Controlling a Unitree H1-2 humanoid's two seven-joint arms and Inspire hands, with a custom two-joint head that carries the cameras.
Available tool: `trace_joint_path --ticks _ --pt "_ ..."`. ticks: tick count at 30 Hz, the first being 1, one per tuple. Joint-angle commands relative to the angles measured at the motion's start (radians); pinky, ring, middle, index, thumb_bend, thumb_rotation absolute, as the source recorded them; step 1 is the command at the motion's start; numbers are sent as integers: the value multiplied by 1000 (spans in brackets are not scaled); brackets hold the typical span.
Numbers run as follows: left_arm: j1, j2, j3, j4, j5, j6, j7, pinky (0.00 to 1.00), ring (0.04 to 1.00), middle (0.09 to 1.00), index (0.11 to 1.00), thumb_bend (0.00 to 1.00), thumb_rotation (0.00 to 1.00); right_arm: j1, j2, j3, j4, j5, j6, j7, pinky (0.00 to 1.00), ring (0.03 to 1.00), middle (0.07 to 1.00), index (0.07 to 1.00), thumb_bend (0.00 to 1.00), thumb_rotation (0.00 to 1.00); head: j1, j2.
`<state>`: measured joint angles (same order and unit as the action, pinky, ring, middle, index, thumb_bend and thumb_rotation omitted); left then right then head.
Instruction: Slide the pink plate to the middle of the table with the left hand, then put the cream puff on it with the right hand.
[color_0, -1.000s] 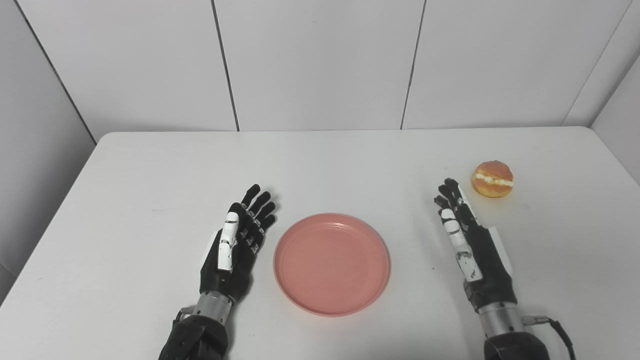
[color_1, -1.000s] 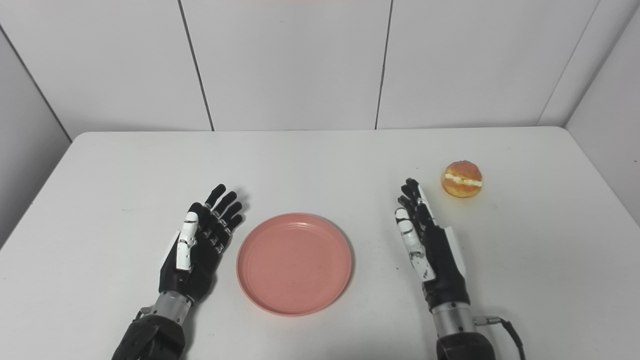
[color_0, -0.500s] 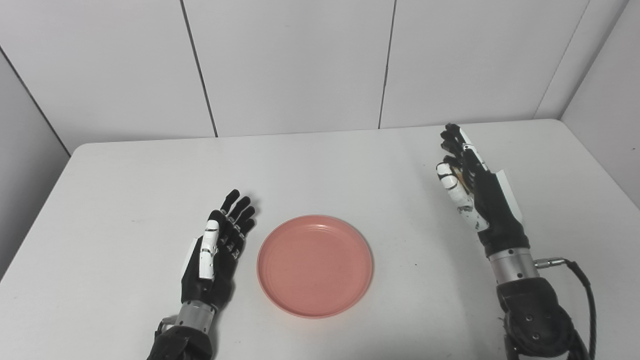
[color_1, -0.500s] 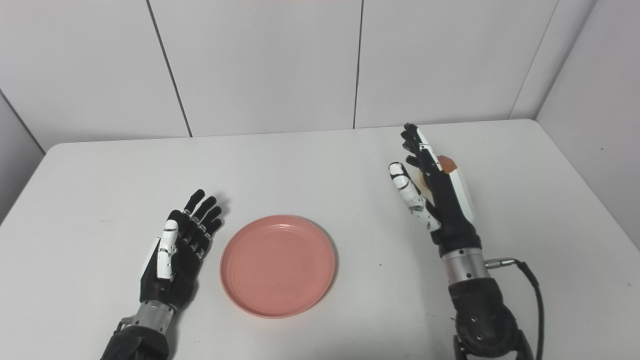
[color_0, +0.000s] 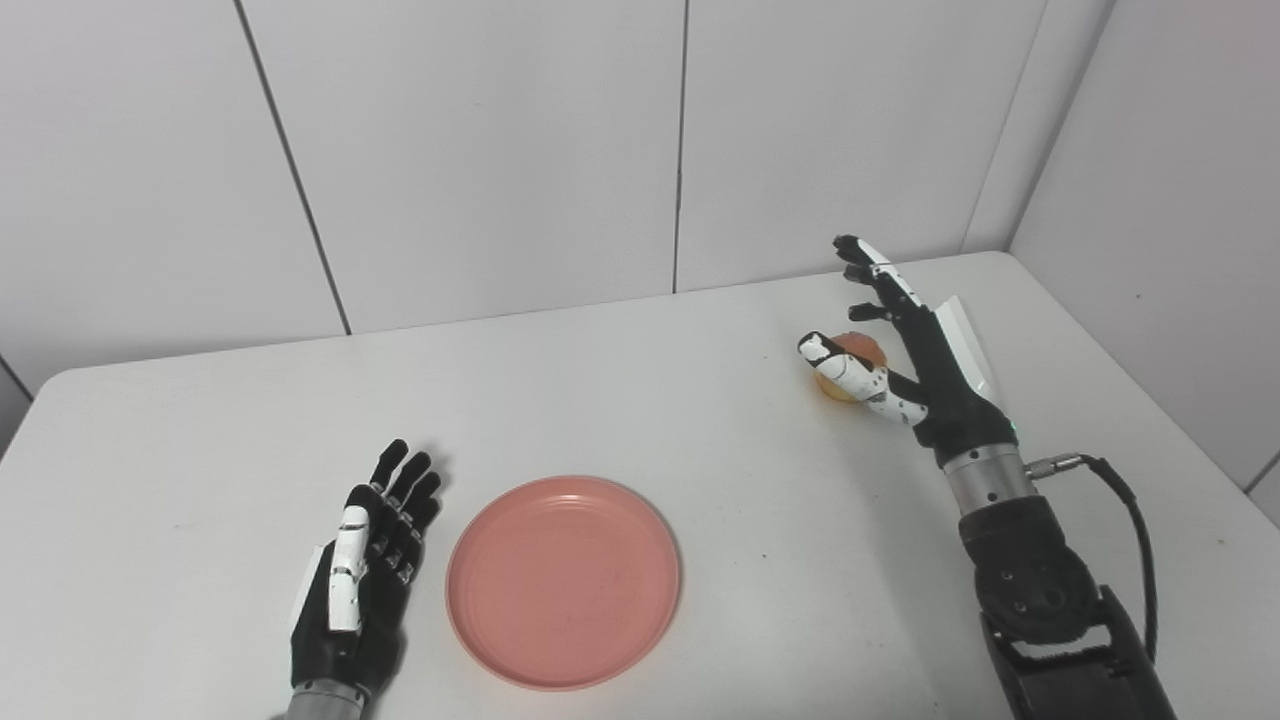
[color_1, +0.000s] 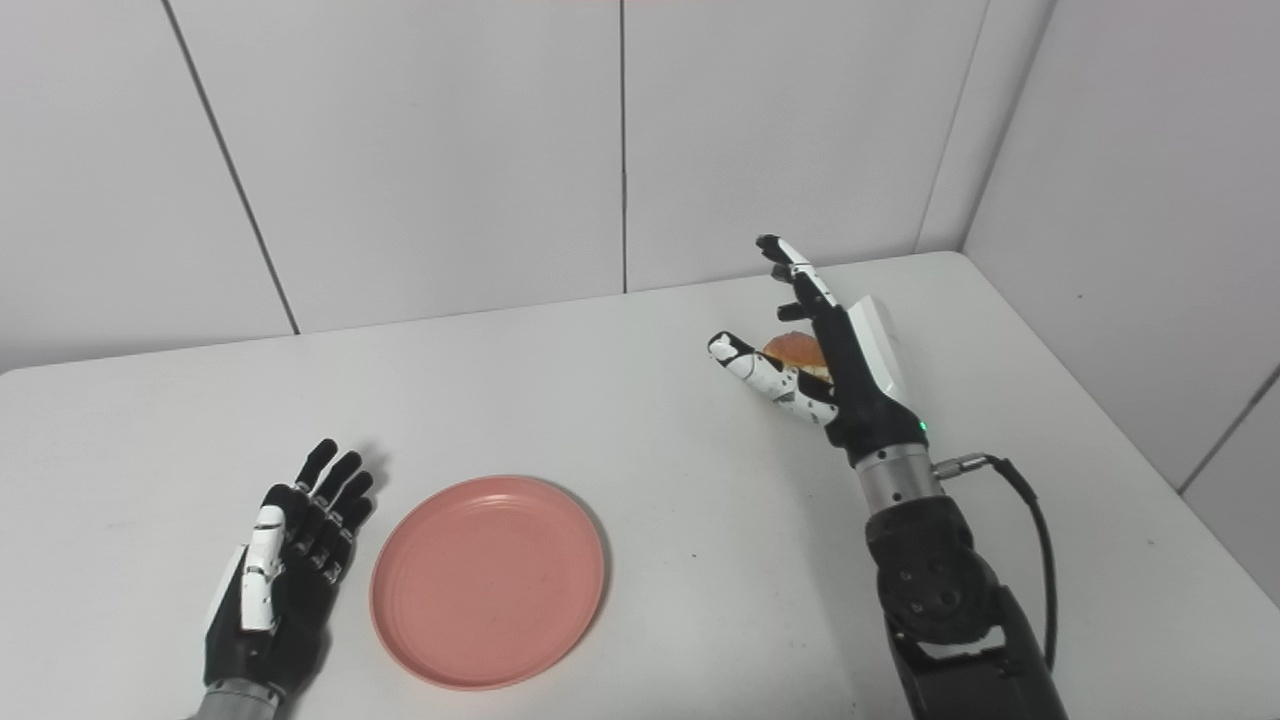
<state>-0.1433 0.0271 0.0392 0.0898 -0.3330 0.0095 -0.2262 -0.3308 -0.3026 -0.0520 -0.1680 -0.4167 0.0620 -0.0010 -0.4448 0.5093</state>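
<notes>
The pink plate (color_0: 563, 581) lies flat on the white table (color_0: 200, 440), near its front edge. My left hand (color_0: 362, 580) rests open just left of the plate, palm toward it, a small gap from the rim. The cream puff (color_0: 852, 362) sits at the back right of the table, partly hidden. My right hand (color_0: 905, 345) is open around it, thumb in front and fingers spread above and behind. I cannot tell whether the hand touches the puff.
White wall panels stand behind the table and along its right side (color_0: 1150, 200). A black cable (color_0: 1130, 540) loops from my right wrist over the table's right part. The table's right edge runs close to the right arm.
The camera has swung right and up, shifting the whole scene left. My right hand has reached forward over the cream puff and spread its fingers around it. The left hand and plate stay put.
</notes>
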Motion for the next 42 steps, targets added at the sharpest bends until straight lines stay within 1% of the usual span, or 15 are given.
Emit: trace_joint_path --ticks 1,3,6,9,14,16,19,20,22,28,29,32,36,42 --pt "56 39 20 96 -4 8 -19 992 953 951 934 349 1000 -59 -34 -2 6 -26 -7 -11 817 872 902 913 727 729 -1 -1" --pt "57 40 21 92 -4 14 -18 991 954 951 933 348 1000 -75 -49 8 19 -66 11 -9 817 883 913 933 763 657 -1 -1" --pt "57 42 23 94 -5 10 -22 992 956 952 936 342 1000 -95 -64 20 32 -126 55 -1 808 889 921 942 802 619 -5 -6" --pt "58 43 23 93 -5 9 -24 989 955 952 937 344 1000 -113 -79 32 51 -174 81 -1 769 881 926 945 858 559 -8 -7" --pt "59 44 22 90 -4 9 -26 989 955 951 937 345 1000 -149 -114 64 109 -271 134 5 714 858 924 952 911 529 -10 -3" --pt "60 45 21 87 -2 9 -24 987 955 952 937 347 1000 -163 -124 79 135 -297 146 8 690 848 922 950 919 513 -10 -3" --pt "61 46 20 84 0 10 -24 983 951 948 934 346 1000 -179 -131 92 173 -322 162 15 688 850 926 960 928 509 -10 -3" --pt "62 47 19 81 0 11 -24 979 949 947 932 347 1000 -186 -134 99 192 -329 166 16 671 838 919 955 934 502 -12 3" --pt "63 49 18 77 4 11 -23 970 944 942 928 351 1000 -198 -139 108 225 -334 173 22 655 835 921 963 937 522 -12 3" --pt "64 52 15 75 4 11 -21 977 949 946 934 348 1000 -226 -151 127 309 -325 189 38 641 833 925 969 935 532 -12 3" --pt "64 52 16 76 2 11 -22 986 953 949 939 344 1000 -232 -153 131 328 -325 190 41 646 830 922 968 933 537 -12 11" --pt "65 51 16 71 4 16 -18 979 947 943 931 341 1000 -245 -160 145 368 -326 191 49 662 832 920 967 934 554 -10 12" --pt "67 49 16 64 2 20 -16 979 946 940 927 334 1000 -257 -162 155 403 -316 195 54 689 847 925 965 936 548 -8 15" --pt "69 51 13 59 6 20 -18 983 950 944 930 339 1000 -284 -163 168 488 -293 181 42 691 853 930 964 933 548 -3 23"
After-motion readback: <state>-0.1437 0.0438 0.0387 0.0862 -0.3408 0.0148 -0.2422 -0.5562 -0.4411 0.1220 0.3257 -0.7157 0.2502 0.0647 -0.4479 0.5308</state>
